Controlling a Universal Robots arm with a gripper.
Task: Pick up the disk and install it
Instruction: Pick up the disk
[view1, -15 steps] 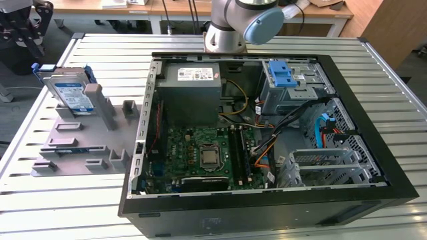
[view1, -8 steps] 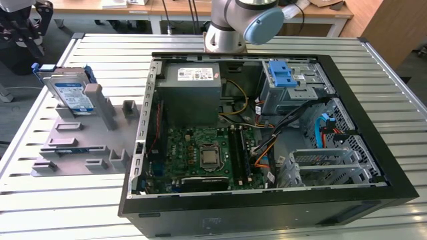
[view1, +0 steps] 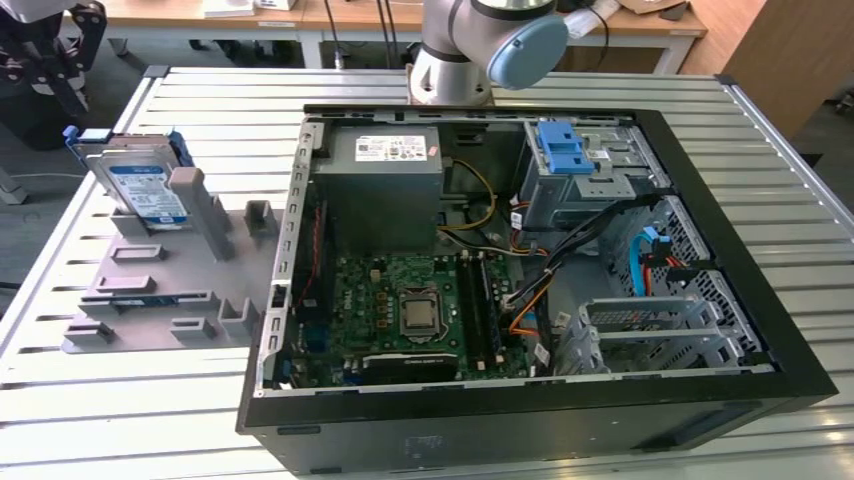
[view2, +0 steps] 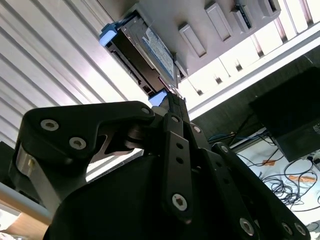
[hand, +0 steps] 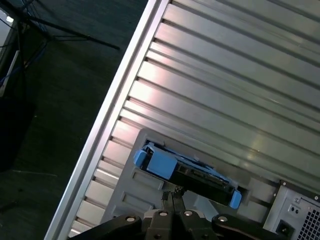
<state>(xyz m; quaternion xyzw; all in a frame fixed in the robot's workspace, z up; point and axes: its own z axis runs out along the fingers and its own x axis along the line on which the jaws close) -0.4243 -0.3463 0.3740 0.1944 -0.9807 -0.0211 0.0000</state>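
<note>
Hand (hand: 172, 192) closed; silver disk (view1: 140, 185) w/ blue frame (hand: 160, 164)

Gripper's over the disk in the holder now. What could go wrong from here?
1. The fingers look shut over the disk; lowering like this might strike its upper edge.
2. The disk stands in a slot of the grey holder; an off-centre grasp could jam it.
3. Cables lie beside the drive cage and might snag.

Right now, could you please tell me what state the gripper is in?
Gripper: closed, holding nothing; the disk stands in the grey holder.
</note>
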